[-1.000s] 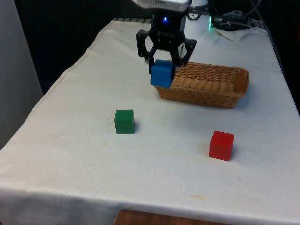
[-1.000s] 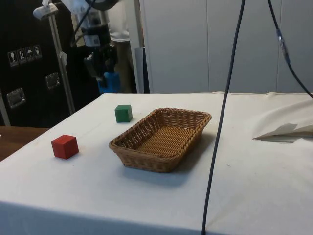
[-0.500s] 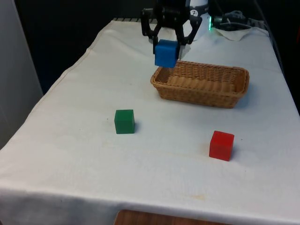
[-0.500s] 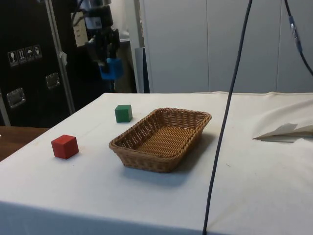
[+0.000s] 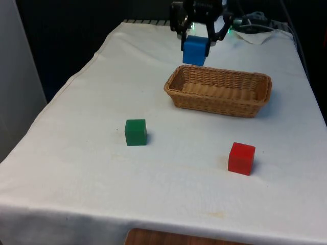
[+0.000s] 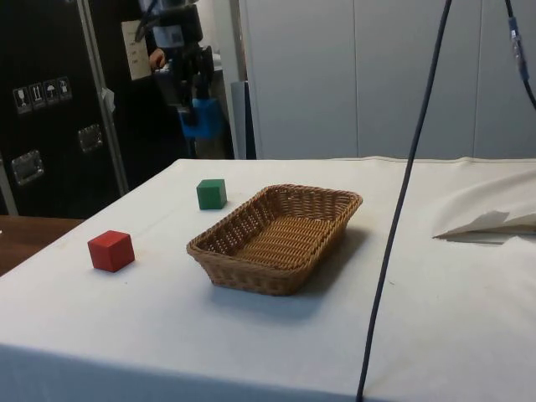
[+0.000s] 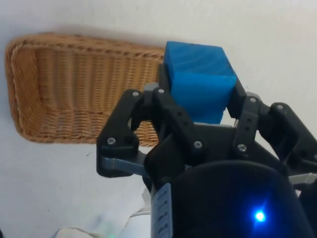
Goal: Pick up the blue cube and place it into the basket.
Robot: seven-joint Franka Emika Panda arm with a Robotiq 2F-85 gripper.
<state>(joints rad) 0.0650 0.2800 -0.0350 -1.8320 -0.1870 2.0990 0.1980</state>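
My gripper (image 5: 196, 45) is shut on the blue cube (image 5: 195, 50) and holds it high in the air. In the front view it hangs above the far rim of the wicker basket (image 5: 255, 97), towards the basket's left end. The side view has the blue cube (image 6: 203, 117) in the gripper (image 6: 198, 107) well above the table, beyond the basket (image 6: 251, 272). In the wrist view the blue cube (image 7: 198, 82) sits clamped between the fingers (image 7: 161, 84), with the basket (image 7: 69, 94) below and off to one side of it.
A green cube (image 5: 135, 132) rests on the cloth at the front view's left of the basket. A red cube (image 5: 241, 158) sits nearer the front edge at the right. A crumpled white cloth (image 6: 494, 222) lies to the right of the basket in the side view.
The gripper has risen with the blue cube and moved towards the front view's right, from beside the basket's left end to above its far rim.
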